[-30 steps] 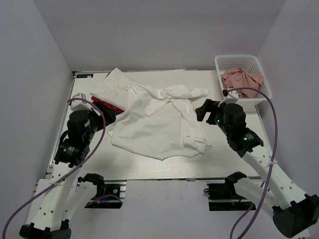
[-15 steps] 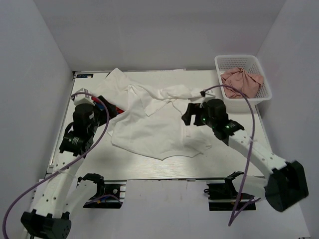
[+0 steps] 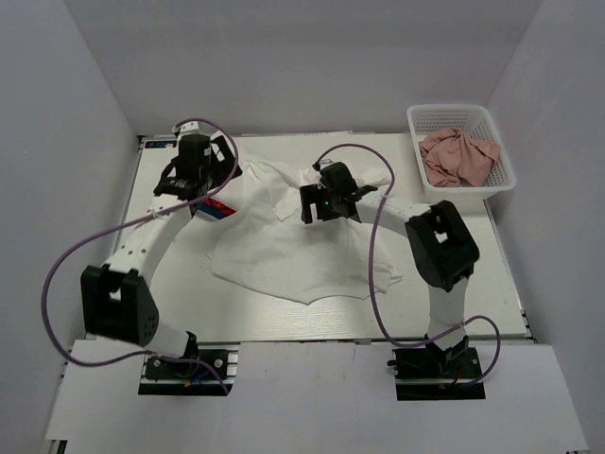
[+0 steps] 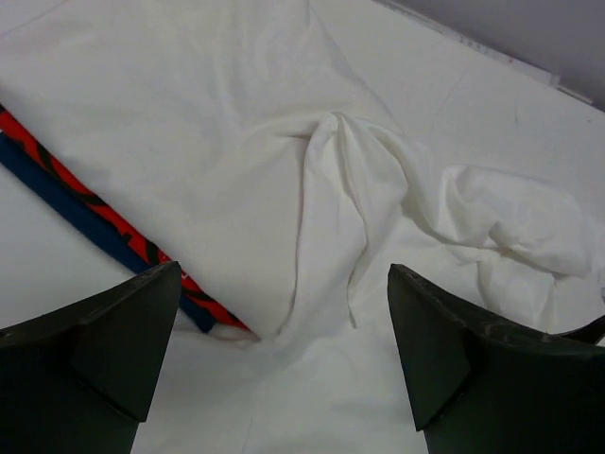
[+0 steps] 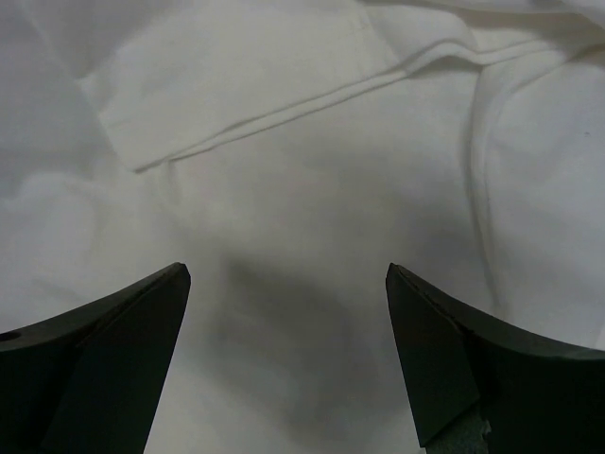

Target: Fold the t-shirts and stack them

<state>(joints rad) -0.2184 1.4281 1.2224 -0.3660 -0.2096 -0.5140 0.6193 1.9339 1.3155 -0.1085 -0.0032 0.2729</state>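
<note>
A large white t-shirt (image 3: 293, 251) lies spread and rumpled across the middle of the table. More white cloth (image 4: 189, 142) lies over the folded red shirt (image 4: 113, 222) and blue shirt (image 4: 57, 184), whose edges show at the left (image 3: 216, 209). My left gripper (image 3: 203, 184) is open and empty, hovering over the white cloth (image 4: 284, 378) beside the red and blue edges. My right gripper (image 3: 317, 206) is open and empty just above the white shirt's upper part (image 5: 288, 378), near a hemmed sleeve edge (image 5: 284, 104). No print or lettering shows on the white shirt.
A white basket (image 3: 492, 123) holding crumpled pink cloth (image 3: 457, 156) stands at the back right corner. Grey walls close in the table on three sides. The arms' cables loop over the table's left and middle parts.
Both arms have stretched away from the near edge: the left to the back left over the red and blue shirts, the right leftwards to the shirt's upper middle. Both stay open.
</note>
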